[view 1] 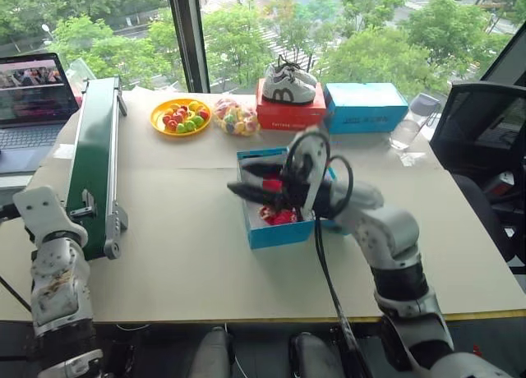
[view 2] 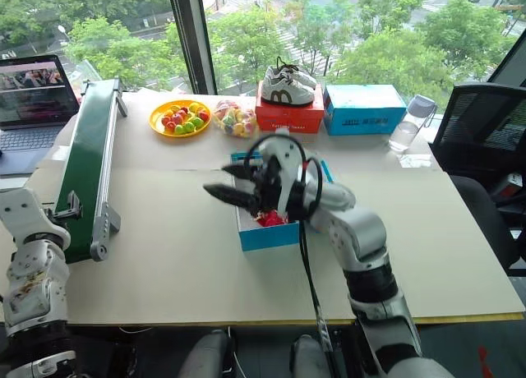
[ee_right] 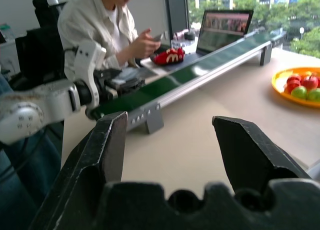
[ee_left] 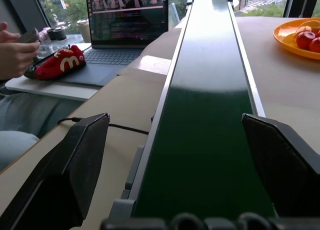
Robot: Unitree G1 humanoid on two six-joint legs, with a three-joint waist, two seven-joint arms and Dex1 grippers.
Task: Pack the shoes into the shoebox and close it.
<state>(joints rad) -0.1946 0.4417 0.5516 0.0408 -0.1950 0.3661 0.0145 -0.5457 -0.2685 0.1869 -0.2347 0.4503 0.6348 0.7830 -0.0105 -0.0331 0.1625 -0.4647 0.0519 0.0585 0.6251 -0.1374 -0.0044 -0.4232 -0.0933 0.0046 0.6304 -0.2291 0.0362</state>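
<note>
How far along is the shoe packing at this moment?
Done: one red shoe lies inside the open shoebox. In hand: nothing; the right gripper hangs open and empty over the box, and the left gripper is open at the green conveyor. Left: the second red shoe sits by the laptop near a person, and the lid is not closed.

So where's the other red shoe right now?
The red shoe lies off the table's left end, on a side surface by the laptop, next to a seated person's hand.

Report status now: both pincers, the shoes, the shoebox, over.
Left pincer open, empty. Right pincer open, empty. One red shoe in open shoebox; other red shoe beside laptop.
</note>
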